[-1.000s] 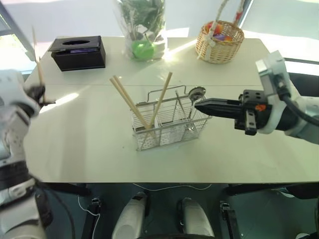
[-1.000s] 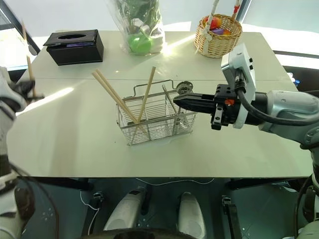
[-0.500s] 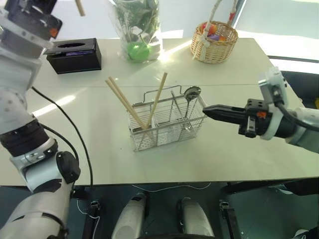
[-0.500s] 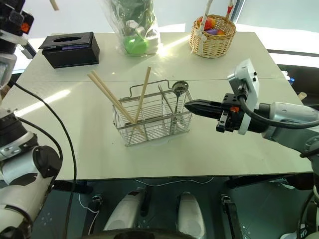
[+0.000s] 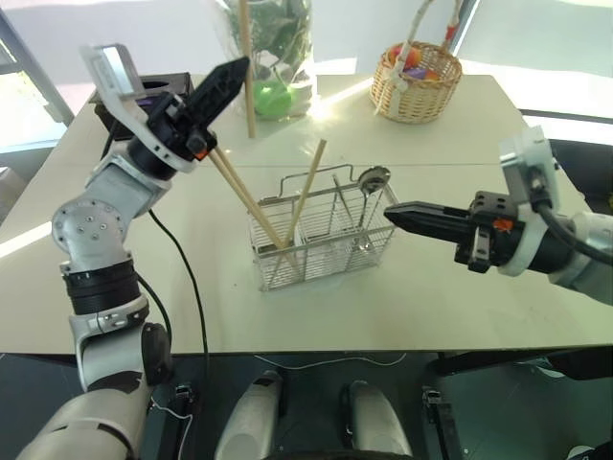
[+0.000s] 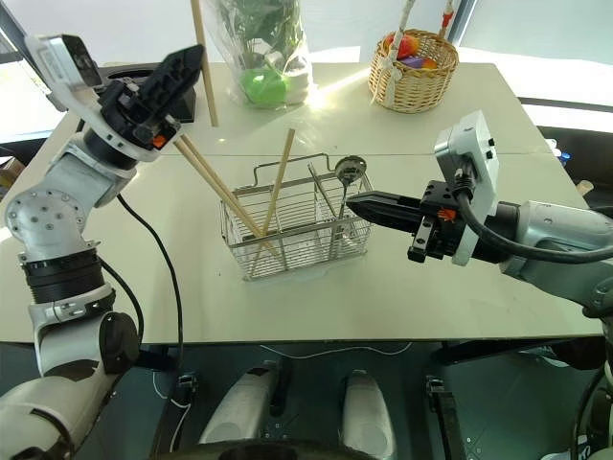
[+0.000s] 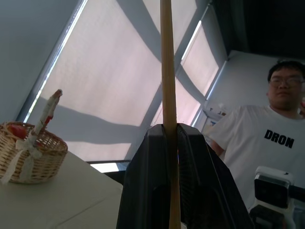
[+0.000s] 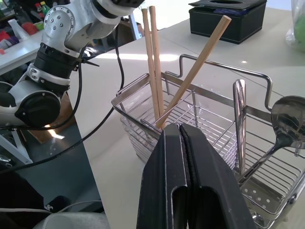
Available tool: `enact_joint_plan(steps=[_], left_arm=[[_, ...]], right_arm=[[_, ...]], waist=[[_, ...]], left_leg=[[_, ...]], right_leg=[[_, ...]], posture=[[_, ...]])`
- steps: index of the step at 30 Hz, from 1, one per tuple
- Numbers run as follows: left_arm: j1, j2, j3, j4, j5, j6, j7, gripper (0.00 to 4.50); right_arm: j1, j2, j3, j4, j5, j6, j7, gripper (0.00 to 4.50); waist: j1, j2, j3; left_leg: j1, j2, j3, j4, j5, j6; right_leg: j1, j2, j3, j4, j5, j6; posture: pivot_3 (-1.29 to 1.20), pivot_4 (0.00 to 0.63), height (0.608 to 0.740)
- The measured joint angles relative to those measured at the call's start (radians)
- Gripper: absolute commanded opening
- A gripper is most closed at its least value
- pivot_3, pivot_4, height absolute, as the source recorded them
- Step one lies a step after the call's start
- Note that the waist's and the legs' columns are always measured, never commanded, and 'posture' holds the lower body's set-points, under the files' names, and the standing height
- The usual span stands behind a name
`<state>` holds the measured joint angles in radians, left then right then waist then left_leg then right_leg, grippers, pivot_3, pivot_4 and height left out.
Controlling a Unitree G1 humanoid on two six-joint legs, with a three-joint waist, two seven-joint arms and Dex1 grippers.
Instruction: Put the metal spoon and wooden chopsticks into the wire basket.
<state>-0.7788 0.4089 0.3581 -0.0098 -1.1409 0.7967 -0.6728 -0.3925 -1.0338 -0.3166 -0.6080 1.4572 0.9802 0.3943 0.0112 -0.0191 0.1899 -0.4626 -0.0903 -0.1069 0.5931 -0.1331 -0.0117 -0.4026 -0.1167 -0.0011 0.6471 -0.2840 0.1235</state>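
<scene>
While three light-brown wooden chopsticks (image 5: 278, 201) lean inside the rectangular silver wire-mesh basket (image 5: 321, 235), the left claw (image 5: 228, 75) pinches a fourth thin wooden stick (image 5: 247, 67) above it. The right claw (image 5: 393, 211) (fingers pressed together, empty) hangs beside the basket.

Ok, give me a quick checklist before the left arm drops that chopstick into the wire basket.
1. Left pincer shut on the chopstick: ok.
2. Chopstick roughly upright: ok.
3. Chopstick above the wire basket: not ok, it is off to the robot's left, over the table.
4. Right pincer shut, empty, beside the basket: ok.
5. Metal spoon already in the basket: ok.
6. Three chopsticks already leaning inside: ok.
</scene>
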Motion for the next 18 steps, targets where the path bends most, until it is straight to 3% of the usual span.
enact_joint_plan(steps=[6, 18], left_arm=[[0.094, -0.004, -0.078, -0.048, 0.029, 0.006, -0.045, 0.05], [0.136, 0.098, -0.107, -0.152, 0.034, 0.031, -0.107, 0.05]], right_arm=[[0.0, 0.003, 0.009, 0.0, -0.001, -0.007, -0.004, 0.0], [-0.002, 0.012, 0.029, 0.003, -0.015, -0.027, -0.004, 0.0]], waist=[[0.0, 0.0, 0.0], [0.0, 0.0, 0.0]], left_leg=[[0.0, 0.0, 0.0, 0.0, 0.0, 0.0], [0.0, 0.0, 0.0, -0.001, 0.0, 0.0]], right_leg=[[0.0, 0.0, 0.0, 0.0, 0.0, 0.0], [-0.001, -0.001, 0.0, -0.002, 0.0, 0.0]], posture=[[0.0, 0.15, 0.74], [0.0, 0.15, 0.74]])
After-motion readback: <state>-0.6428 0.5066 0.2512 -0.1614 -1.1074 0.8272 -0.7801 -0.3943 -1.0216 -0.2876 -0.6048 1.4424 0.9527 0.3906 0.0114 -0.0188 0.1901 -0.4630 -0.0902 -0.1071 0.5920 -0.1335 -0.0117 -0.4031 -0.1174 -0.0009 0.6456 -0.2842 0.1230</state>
